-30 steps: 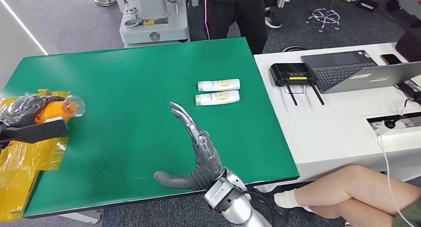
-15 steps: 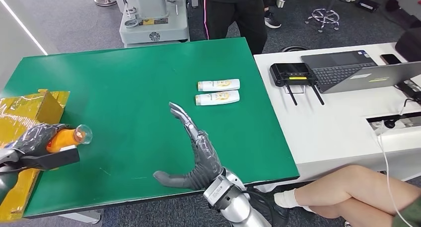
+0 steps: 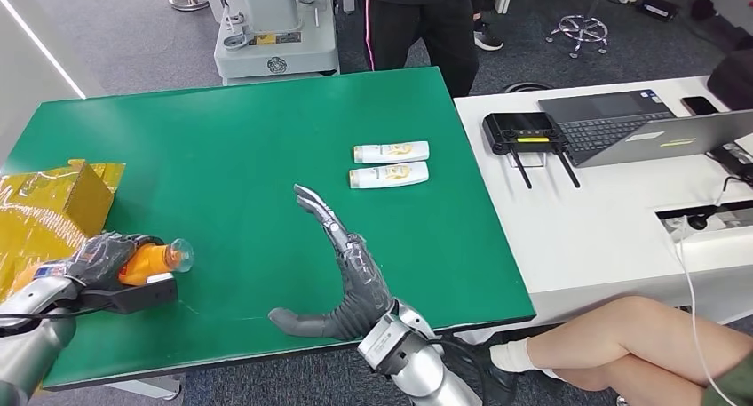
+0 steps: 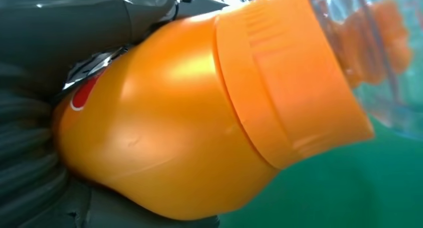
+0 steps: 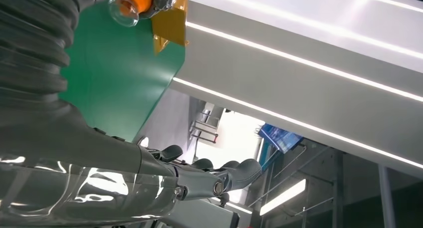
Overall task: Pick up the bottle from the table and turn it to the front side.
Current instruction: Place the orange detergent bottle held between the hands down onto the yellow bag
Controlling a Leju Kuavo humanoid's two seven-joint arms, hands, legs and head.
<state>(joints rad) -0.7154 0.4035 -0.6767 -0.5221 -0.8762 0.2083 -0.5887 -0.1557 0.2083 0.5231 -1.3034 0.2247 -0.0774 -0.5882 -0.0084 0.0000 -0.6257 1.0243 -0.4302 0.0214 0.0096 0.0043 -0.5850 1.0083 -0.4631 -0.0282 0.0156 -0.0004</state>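
Observation:
My left hand [image 3: 102, 259] grips an orange bottle [image 3: 146, 259] with a clear cap [image 3: 180, 254], held on its side just above the green table [image 3: 222, 148] near its front left. The left wrist view shows the bottle's orange body [image 4: 169, 133] close up inside my fingers. My right hand [image 3: 342, 277] is held flat and open on edge over the table's front middle, thumb out to the left, holding nothing. The right wrist view catches the bottle's cap [image 5: 125, 7] far off.
Two white bottles [image 3: 391, 163] lie side by side right of the table's centre. A yellow box [image 3: 49, 206] sits at the left edge. A white desk [image 3: 604, 219] with a laptop [image 3: 635, 126] stands to the right. A person stands behind the table and a seated person's legs [image 3: 622, 339] are at the lower right.
My left hand has carried the orange bottle from above the yellow box down and to the right, toward the table's front. My right hand has shifted slightly left.

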